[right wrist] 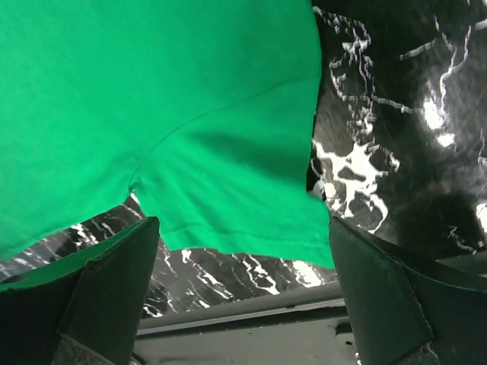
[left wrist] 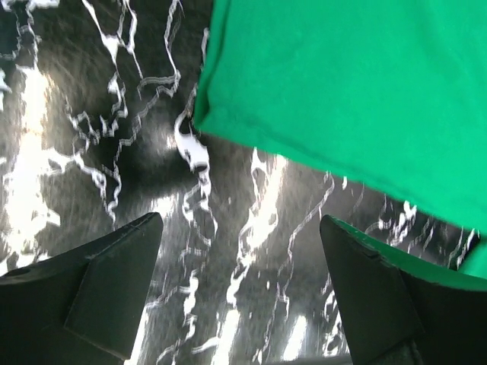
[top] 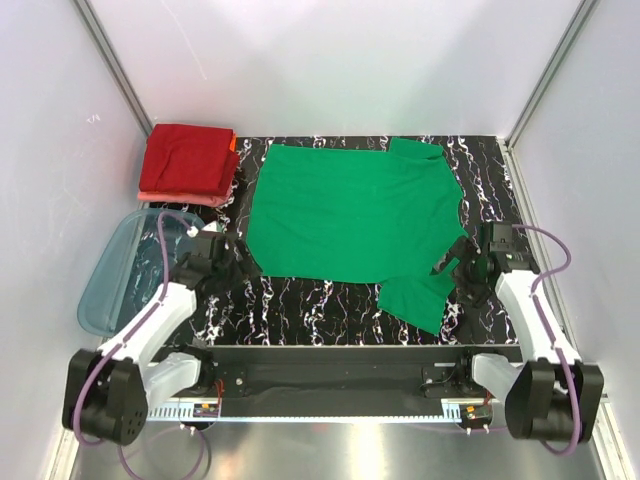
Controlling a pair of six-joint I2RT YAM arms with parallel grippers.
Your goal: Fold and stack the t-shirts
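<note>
1. Left tool (left wrist: 240, 228): jaws spread wide, nothing between them but bare bench (top: 330, 300). It hangs low over the bench surface.
2. Right tool (right wrist: 243, 228): jaws likewise spread, pinching nothing. The near sleeve (right wrist: 243, 190) lies under and between the two fingers; whether they touch the cloth cannot be told.
3. Green tee (top: 350, 210): spread flat mid-bench, unfolded. Its long axis runs left to right, hem at the left, sleeves and collar end at the right.
4. Governing relation: the hem's near corner (left wrist: 202, 122) lies just beyond the left tool, ahead and to its right, apart from the fingertips. The right tool is already over the near sleeve. Each arm is therefore nearest its own end of the near edge.
5. Folded stack (top: 188, 160): dark red shirts over a salmon-pink one, far-left corner, well apart from both tools.
6. Blue tub (top: 110, 275): beside the left arm, at the bench's left edge.
7. Judgement: folding of the green tee has not begun; the sleeve grasp appears first in order.
</note>
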